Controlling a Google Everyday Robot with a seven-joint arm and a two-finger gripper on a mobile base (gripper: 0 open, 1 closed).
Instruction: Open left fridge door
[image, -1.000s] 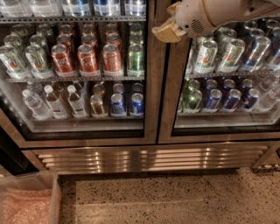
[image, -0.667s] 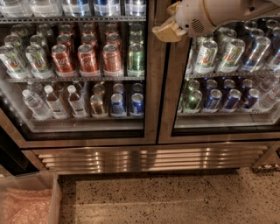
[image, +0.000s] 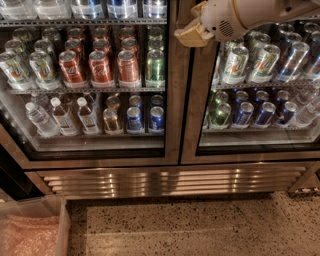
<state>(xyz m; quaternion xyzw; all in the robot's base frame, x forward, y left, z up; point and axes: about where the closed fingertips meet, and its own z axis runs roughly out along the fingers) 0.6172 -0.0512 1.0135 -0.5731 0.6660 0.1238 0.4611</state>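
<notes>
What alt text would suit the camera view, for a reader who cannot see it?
The robot's gripper hangs high in front of the steel frames where the left fridge door meets the right door. The left one, showing red and green cans and water bottles, looks closed.

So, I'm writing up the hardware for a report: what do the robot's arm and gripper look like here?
The arm is a smooth, rounded cream-white shell with a small round dotted grille. The gripper, at the top where the two steel door frames meet, is blocky and tan. No cables show.
</notes>
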